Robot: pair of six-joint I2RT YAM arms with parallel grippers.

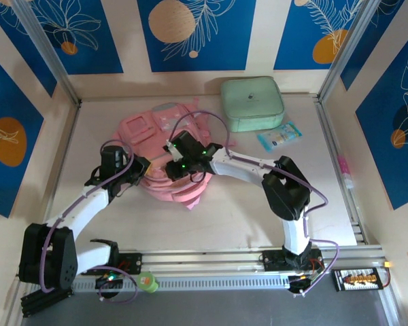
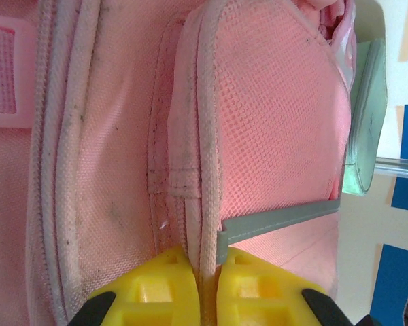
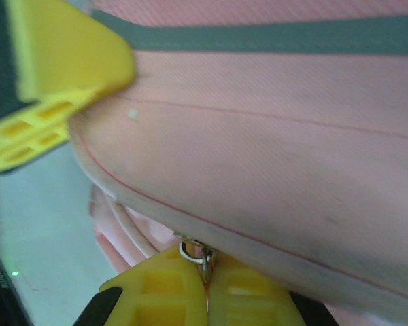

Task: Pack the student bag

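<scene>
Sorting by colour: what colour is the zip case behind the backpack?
The zip case is mint green, seen best in the top external view.

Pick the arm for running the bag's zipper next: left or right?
Right, likely. The right gripper is shut on the metal zipper pull of the student bag; the left gripper is shut on the bag's piped seam, so it suits bracing.

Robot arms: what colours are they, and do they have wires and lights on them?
The left arm and right arm are white tubes with chunky black joints. Thin purple cables loop along both, and tiny green lights glow near the right wrist. The left end effector and right end effector each have bright yellow plastic fingers with hollow square pockets.
</scene>
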